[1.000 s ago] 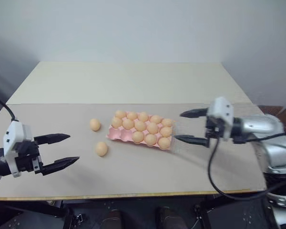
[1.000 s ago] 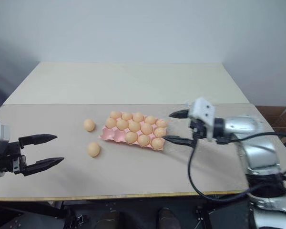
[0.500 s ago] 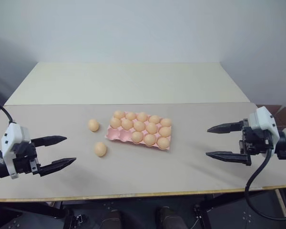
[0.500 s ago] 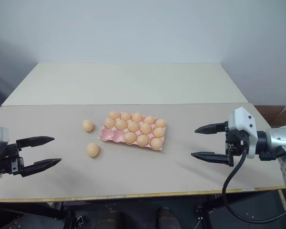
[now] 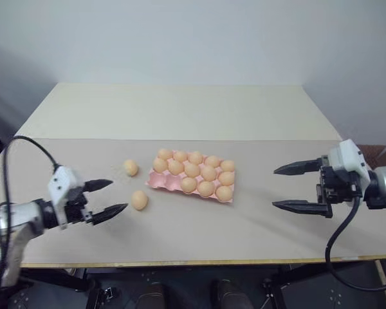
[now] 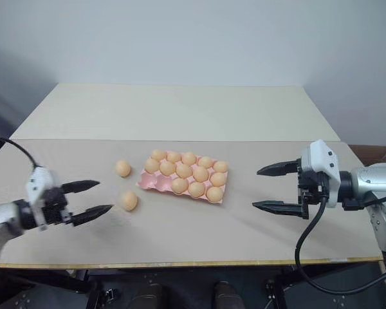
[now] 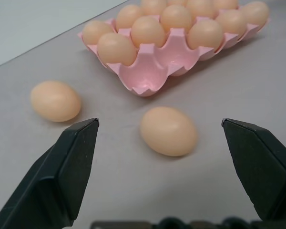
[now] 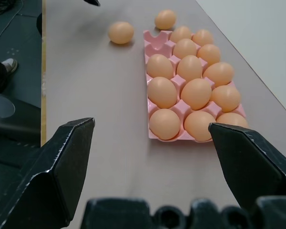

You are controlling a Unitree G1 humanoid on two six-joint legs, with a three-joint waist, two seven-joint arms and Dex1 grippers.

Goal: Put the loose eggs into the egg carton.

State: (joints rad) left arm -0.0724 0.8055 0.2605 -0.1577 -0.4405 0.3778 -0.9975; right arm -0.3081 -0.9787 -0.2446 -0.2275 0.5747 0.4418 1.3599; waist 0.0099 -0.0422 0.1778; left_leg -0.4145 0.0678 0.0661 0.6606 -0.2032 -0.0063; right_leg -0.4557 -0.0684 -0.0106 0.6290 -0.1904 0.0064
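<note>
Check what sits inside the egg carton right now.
The egg carton holds thirteen eggs; the corner cup nearest the two loose eggs and the cup next to it are empty. Cup bottoms under seated eggs are covered.

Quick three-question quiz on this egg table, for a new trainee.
1. How many cups of the pink carton are empty?
2. True or false: the left gripper is shut on an egg.
3. Which is nearest the left gripper? A. the nearer loose egg; B. the farther loose egg; C. the right gripper.

Key: 1. Two. 2. False: it is open and empty. 3. A.
</note>
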